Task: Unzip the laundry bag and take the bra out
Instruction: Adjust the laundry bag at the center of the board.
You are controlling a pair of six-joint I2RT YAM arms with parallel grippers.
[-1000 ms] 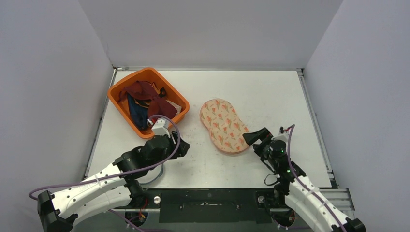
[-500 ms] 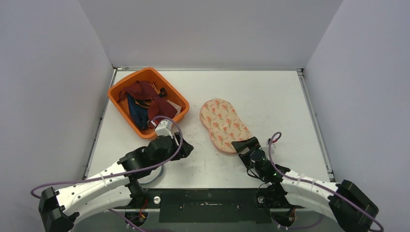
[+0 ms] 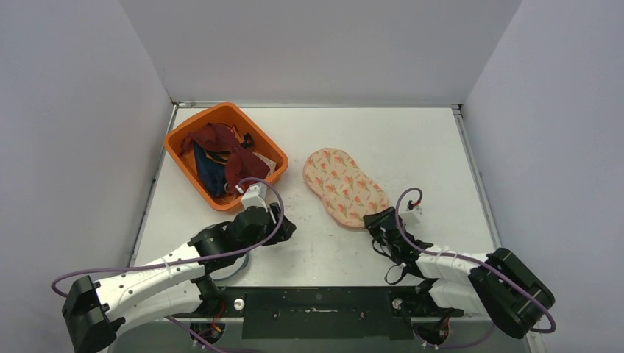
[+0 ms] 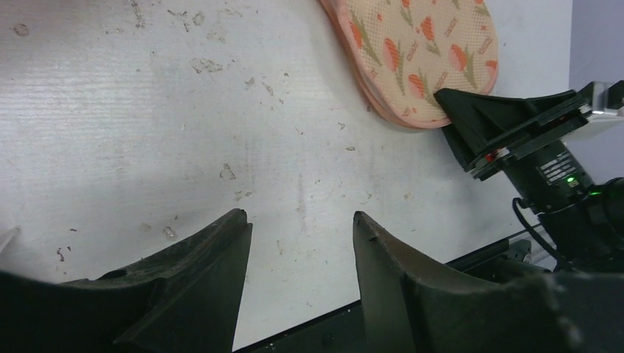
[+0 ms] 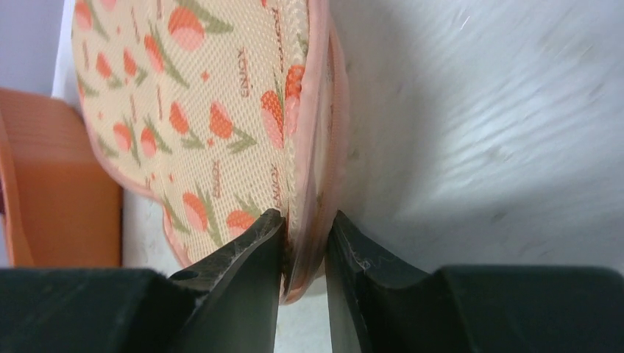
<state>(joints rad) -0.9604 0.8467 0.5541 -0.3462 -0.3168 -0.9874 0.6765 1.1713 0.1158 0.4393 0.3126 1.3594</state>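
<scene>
Within the last second my right arm dipped toward the table (image 3: 441, 147). My right gripper (image 5: 303, 220), wide a moment before, clenched on the near rim of the laundry bag (image 3: 343, 186). The bag lay flat mid-table, apart from the orange basket (image 3: 176, 158), and had shifted slightly. I judged that pinch an anchor for unzipping, not yet begun. My left gripper (image 4: 298, 220) hung released and empty over bare table. The bra was hidden inside the printed mesh, and I could not make out the zipper pull.
</scene>
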